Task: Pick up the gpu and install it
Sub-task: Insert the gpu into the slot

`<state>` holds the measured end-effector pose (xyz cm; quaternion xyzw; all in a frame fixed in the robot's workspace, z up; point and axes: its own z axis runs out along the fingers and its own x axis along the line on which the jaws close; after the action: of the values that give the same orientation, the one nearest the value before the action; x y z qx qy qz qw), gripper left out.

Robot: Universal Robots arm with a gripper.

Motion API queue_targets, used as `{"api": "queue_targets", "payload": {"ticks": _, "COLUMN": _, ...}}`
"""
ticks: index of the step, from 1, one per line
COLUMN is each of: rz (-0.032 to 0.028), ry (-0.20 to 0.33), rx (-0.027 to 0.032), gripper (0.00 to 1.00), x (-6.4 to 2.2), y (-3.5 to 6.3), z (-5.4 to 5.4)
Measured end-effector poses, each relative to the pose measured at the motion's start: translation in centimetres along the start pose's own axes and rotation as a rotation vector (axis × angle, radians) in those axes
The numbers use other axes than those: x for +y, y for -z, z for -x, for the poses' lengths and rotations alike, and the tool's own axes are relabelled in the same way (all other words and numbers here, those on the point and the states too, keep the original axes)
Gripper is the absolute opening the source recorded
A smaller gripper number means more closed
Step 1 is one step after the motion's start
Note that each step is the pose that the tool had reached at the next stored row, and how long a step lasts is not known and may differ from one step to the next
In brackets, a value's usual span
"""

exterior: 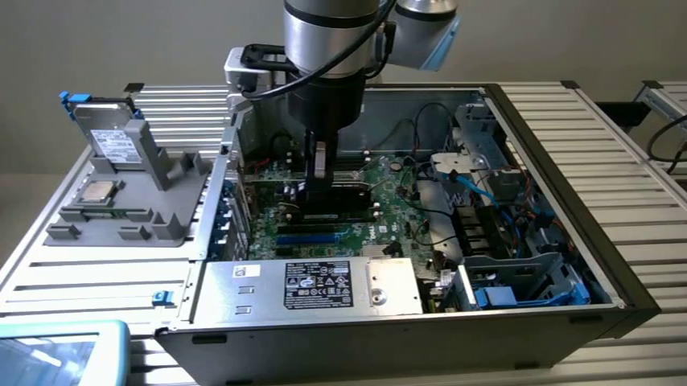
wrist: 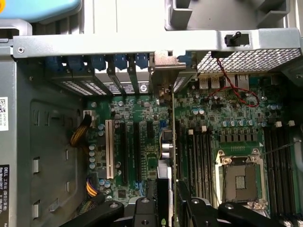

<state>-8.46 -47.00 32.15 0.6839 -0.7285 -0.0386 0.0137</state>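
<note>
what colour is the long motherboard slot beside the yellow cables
White; the long plastic expansion slot shows best in the wrist view.

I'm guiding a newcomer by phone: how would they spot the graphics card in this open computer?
Look inside the open computer case, at the green main board. The graphics card stands on edge there, held by the gripper. Unlike the low parts around it, it is tall and black-faced, with a silver end bracket.

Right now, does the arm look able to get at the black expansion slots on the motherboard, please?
Probably yes: the computer case stands open, the claw holds the gpu edge-on right above the motherboard, and no cable crosses the black expansion slots.
</note>
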Motion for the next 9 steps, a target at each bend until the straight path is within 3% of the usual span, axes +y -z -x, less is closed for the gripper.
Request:
{"api": "queue_targets", "payload": {"ticks": 2, "rz": 0.0001, "ry": 0.0, "rx": 0.0001, "gripper": 0.28, "x": 0.01, "y": 0.0, "z": 0.0}}
{"api": "queue_targets", "payload": {"ticks": 3, "rz": 0.0001, "ry": 0.0, "rx": 0.0025, "gripper": 0.28, "x": 0.01, "y": -0.02, "z": 0.01}}
{"api": "queue_targets", "payload": {"ticks": 4, "rz": 0.0001, "ry": -0.001, "rx": 0.0092, "gripper": 0.28, "x": 0.02, "y": -0.03, "z": 0.04}}
{"api": "queue_targets", "payload": {"ticks": 9, "rz": 0.0, "ry": -0.001, "rx": 0.0099, "gripper": 0.28, "x": -0.01, "y": -0.14, "z": 0.06}}
